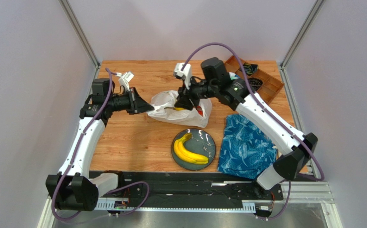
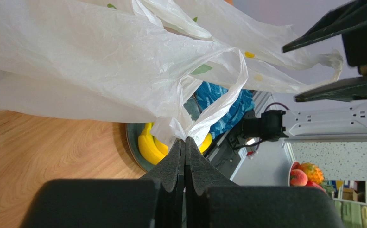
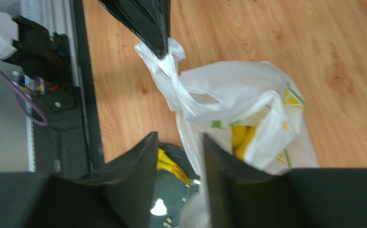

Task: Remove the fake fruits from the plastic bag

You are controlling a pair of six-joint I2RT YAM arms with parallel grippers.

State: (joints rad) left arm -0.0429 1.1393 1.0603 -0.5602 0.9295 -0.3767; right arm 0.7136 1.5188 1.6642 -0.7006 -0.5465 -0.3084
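My left arm rises from its base at the near left corner and bends at the elbow, so the wrist lies level and points right across the table (image 1: 123, 137). My left gripper (image 1: 148, 107) is pressed together on a twisted handle of the bag (image 1: 183, 113), at the bag's left end. My right arm runs up and leftward from the near right corner, its wrist turned down over the bag's top. My right gripper (image 1: 184, 103) is spread, with a strand of bag film hanging between its fingers, and I can't tell if either pad touches it.

The bag lies on the table behind the plate (image 1: 210, 142), which carries a banana bunch (image 1: 189, 152). A blue cloth (image 1: 244, 145) lies just right of the plate.

From above, a little yellow and a red fruit (image 1: 199, 110) show through the bag's mouth. My left wrist view shows the pinch closely: the pads (image 2: 175, 159) meet with no gap and the film gathers to a point at their tips. Beyond them are the bananas (image 2: 148, 145), the cloth (image 2: 228, 107) and my right fingers (image 2: 342, 23), held apart. My right wrist view also looks into the bag (image 3: 237, 90), where a yellow fruit (image 3: 240, 137) lies.
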